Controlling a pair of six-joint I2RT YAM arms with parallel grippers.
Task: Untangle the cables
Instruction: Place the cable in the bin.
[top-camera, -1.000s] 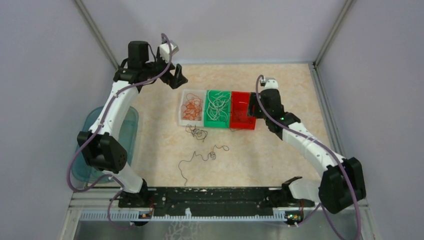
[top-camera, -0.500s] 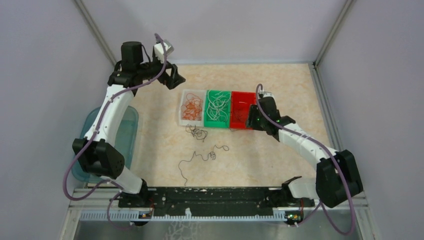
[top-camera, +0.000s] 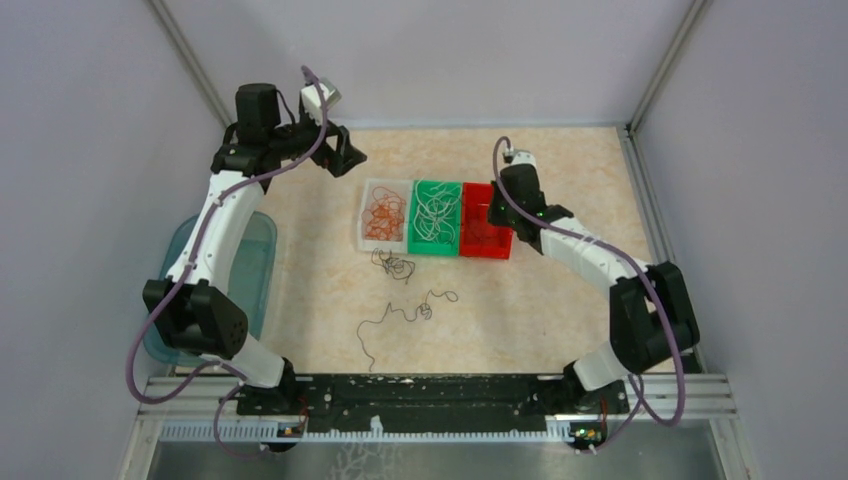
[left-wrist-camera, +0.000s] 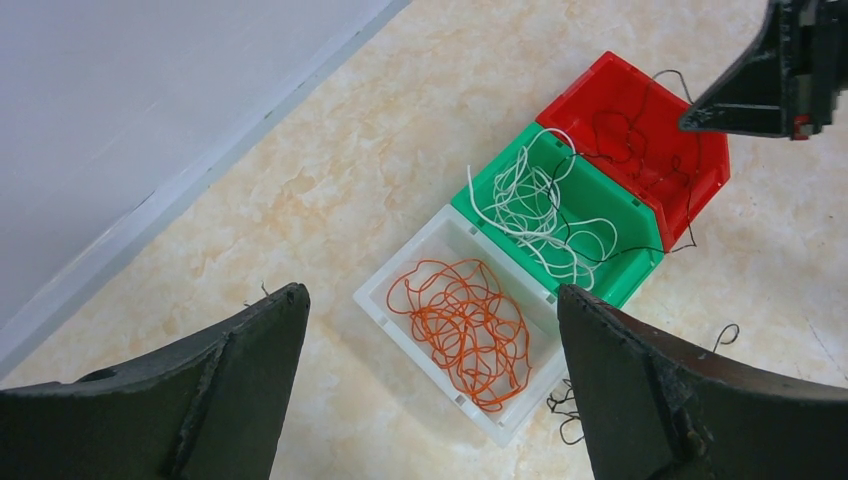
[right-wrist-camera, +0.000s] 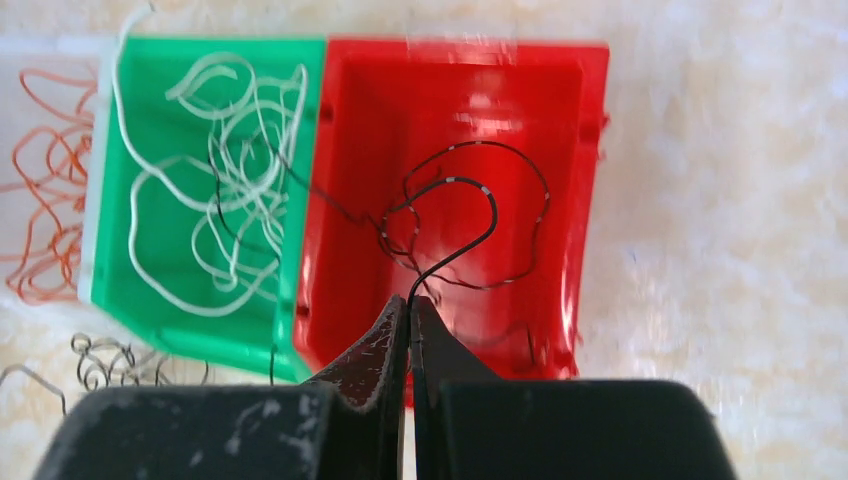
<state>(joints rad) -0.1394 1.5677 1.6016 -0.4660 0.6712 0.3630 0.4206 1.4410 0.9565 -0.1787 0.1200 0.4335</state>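
Three small bins stand side by side: a white bin (top-camera: 369, 240) with orange cables (left-wrist-camera: 465, 325), a green bin (right-wrist-camera: 200, 332) with white cables (right-wrist-camera: 200, 190), and a red bin (right-wrist-camera: 460, 48) with black cables (top-camera: 480, 232). My right gripper (right-wrist-camera: 409, 305) hovers over the red bin's right side, shut on a black cable (right-wrist-camera: 490, 215) that curls up from its tips. My left gripper (left-wrist-camera: 430, 295) hangs open and holds nothing, high above the table at the back left (top-camera: 345, 155). A black tangle (top-camera: 396, 265) and a longer loose black cable (top-camera: 410, 315) lie on the table in front of the bins.
A teal translucent container (top-camera: 265, 250) sits at the table's left edge under the left arm. Grey walls close in the back and both sides. The arms' black base rail (top-camera: 430, 390) runs along the near edge.
My right gripper has shut on a black cable in the red bin, and its wrist has swung toward the back. The left arm has drifted slightly left and back, still open.
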